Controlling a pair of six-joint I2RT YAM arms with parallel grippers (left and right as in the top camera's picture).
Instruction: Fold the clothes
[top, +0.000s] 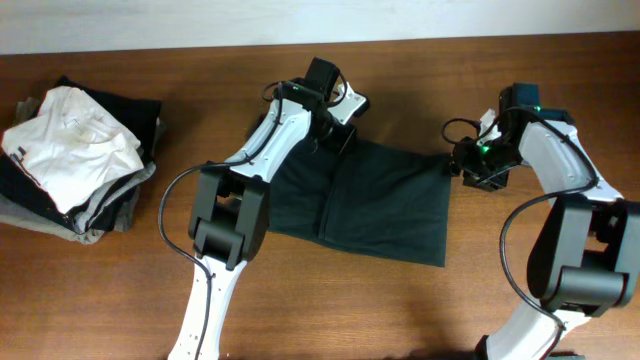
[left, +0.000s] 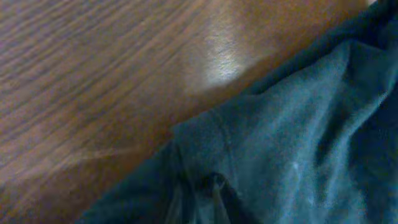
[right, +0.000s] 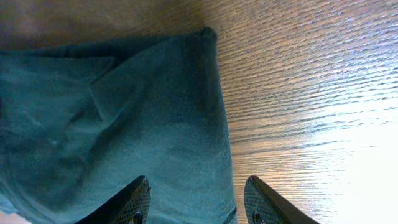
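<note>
The dark charcoal shirt (top: 385, 205) lies spread flat at the middle of the wooden surface (top: 300, 300), plain side up, with a crease running from its 12 o'clock edge towards 6 o'clock.

The left hand (top: 335, 125) sits at the middle of the shirt's 12 o'clock edge. In the left wrist view its fingers (left: 179, 202) are blurred. They stand close together at the bottom edge with a pucker of cloth pinched between them, so it is closed on the shirt.

The right hand (top: 462, 165) is at the shirt's 2 o'clock corner. Its jaws are spread, with one finger over the cloth and the other over bare wood, and the shirt's hem runs between them (right: 198, 205). It grips nothing.

At 9 o'clock on the surface sits a heap with a crumpled white garment (top: 65, 140) on top of black and grey garments (top: 110, 205), well apart from the shirt.
</note>
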